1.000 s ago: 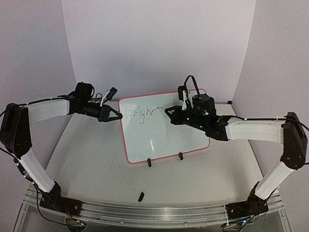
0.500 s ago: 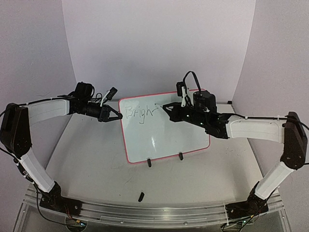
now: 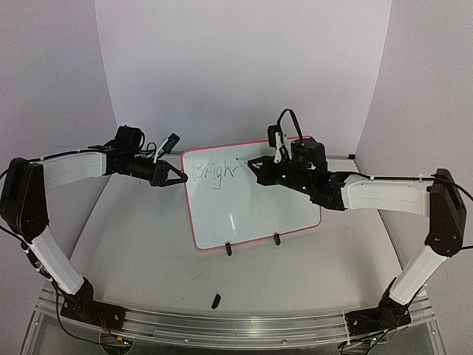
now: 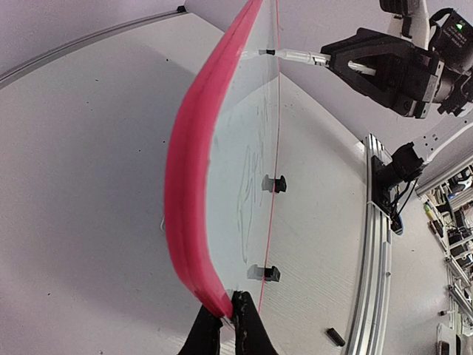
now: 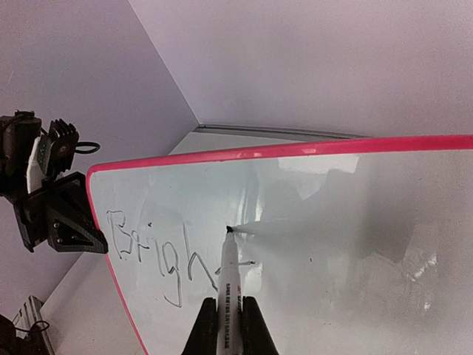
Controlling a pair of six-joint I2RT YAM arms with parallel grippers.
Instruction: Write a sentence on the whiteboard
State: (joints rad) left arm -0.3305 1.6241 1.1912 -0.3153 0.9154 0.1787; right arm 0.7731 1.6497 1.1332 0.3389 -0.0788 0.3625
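The whiteboard [image 3: 251, 211] with its red-pink frame stands tilted on the table. Its top left carries the sentence [image 3: 211, 172], which reads "Brigh" plus a short stroke. My left gripper [image 3: 179, 177] is shut on the board's left edge; in the left wrist view its jaws [image 4: 228, 314] pinch the pink frame [image 4: 188, 185]. My right gripper [image 3: 255, 166] is shut on a white marker [image 5: 229, 266], whose black tip touches the board [image 5: 355, 222] just right of the letters [image 5: 151, 251]. The marker [image 4: 295, 56] also shows in the left wrist view.
Two black clip feet [image 3: 228, 248] [image 3: 277, 239] hold the board's lower edge. A small black cap [image 3: 216, 300] lies on the table in front of the board. A metal rail [image 3: 222, 325] runs along the near edge. Pale walls close the back and sides.
My right gripper has moved up and slightly left along the board with the marker. The left gripper and the board have stayed where they were.
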